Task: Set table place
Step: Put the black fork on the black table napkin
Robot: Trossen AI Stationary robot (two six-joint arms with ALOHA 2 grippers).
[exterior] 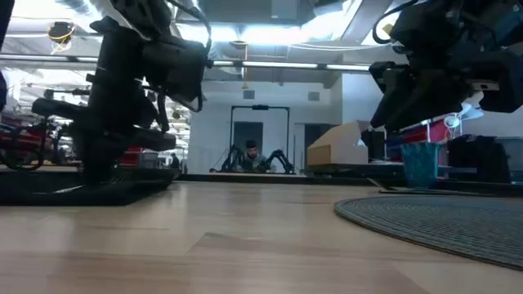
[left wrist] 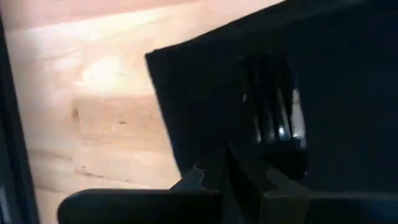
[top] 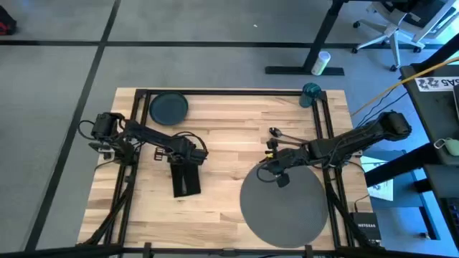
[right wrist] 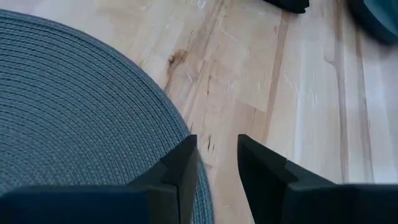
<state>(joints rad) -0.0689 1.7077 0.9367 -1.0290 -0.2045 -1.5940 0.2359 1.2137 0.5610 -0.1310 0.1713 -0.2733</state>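
A black napkin lies flat on the wood table, left of centre. My left gripper is down at its far end, shut on a metal fork. The round grey placemat lies at the near right. My right gripper hovers open over the mat's far-left rim and holds nothing. One finger is above the mat and the other above bare wood. A dark blue-grey plate sits at the far left and a teal cup at the far right. My left gripper has the fork's handle between its two fingers, which slant down from the far side and lie along the fork. The tines point away from the fingers, low over the napkin. Whether they rest on it does not show.
More metal cutlery lies on the wood just beyond my right gripper. Black rails run along the table's far edge and down both sides. Bare wood lies between napkin and placemat. Beyond the table are a desk frame, a bottle on the floor and an office chair.
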